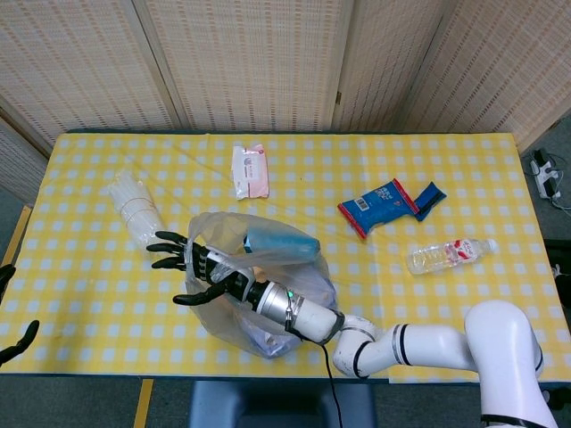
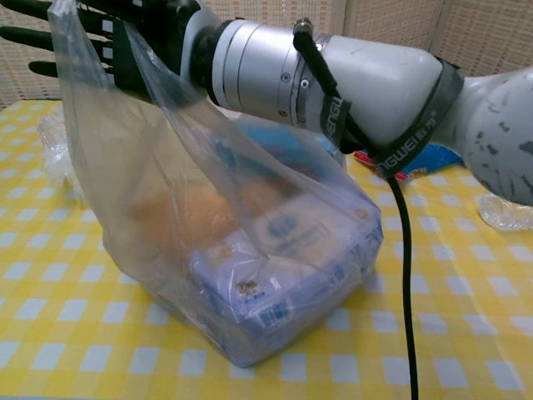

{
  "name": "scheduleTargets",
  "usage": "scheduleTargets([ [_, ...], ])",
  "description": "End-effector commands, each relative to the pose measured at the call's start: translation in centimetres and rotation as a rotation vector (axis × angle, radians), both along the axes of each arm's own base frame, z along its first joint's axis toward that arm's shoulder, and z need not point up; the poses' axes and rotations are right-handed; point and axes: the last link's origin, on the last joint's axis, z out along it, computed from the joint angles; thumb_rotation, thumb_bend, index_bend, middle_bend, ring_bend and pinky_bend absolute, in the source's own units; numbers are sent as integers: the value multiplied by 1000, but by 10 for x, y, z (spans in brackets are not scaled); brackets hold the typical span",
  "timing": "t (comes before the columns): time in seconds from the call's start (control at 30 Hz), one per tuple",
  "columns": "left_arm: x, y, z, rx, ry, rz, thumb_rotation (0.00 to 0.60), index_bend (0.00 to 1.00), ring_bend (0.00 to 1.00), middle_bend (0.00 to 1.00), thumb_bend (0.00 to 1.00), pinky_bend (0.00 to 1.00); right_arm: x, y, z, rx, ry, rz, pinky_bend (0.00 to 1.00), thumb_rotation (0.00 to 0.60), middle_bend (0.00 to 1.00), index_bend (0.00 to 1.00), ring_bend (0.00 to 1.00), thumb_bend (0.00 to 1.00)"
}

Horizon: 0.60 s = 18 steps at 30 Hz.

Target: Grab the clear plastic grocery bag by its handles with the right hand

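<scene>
The right hand reaches across the near part of the table toward nine o'clock, with its fingers spread and straight and the bag's handles draped over its palm and wrist; the fingers do not curl around the plastic, so the loops hang on the hand rather than being pinched. The bag sits at the table's six o'clock edge, its base on the yellow checked cloth and its top drawn up and toward nine o'clock by the handles. Through the clear plastic show a blue item at the top, something orange in the middle and a white and blue box at the bottom. A bundle of clear cups lies at ten o'clock from the bag, near the fingertips. A wipes pack lies at twelve o'clock, a blue snack packet at two o'clock, and a water bottle on its side at three o'clock. The left hand shows only partly at the frame's lower left, off the table, fingers apart and holding nothing.
</scene>
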Motion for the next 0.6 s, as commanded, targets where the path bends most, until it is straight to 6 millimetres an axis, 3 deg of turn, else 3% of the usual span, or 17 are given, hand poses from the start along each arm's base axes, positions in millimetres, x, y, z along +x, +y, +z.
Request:
scheduleTargets([
  [0.03, 0, 0, 1, 1, -1, -1, 600, 50, 174, 136, 356, 138, 3, -6, 1, 9, -38, -76, 436, 600, 307, 223, 340, 243],
  [0.07, 0, -1, 1, 2, -1, -1, 600, 51, 174, 137, 356, 138, 3, -7, 2, 4, -41, -89, 522, 600, 359, 282, 403, 243],
  [0.17, 0, -1, 1, 3, -2, -3, 600, 54, 173, 138, 357, 138, 4, -8, 3, -12, -52, -132, 639, 600, 511, 462, 548, 245],
  [0.3, 0, -1, 1, -1, -1, 0, 600, 64, 172, 143, 357, 138, 6, -6, 5, 3, -69, -167, 745, 600, 633, 597, 641, 274],
  [0.4, 1, -2, 1, 1, -2, -1, 600, 71, 172, 147, 357, 138, 6, -5, 6, 9, -73, -176, 837, 600, 731, 712, 713, 355],
  [0.6, 1, -3, 2, 3, -1, -4, 600, 83, 172, 153, 356, 138, 6, 0, 15, 36, -93, -171, 902, 600, 788, 759, 766, 421],
])
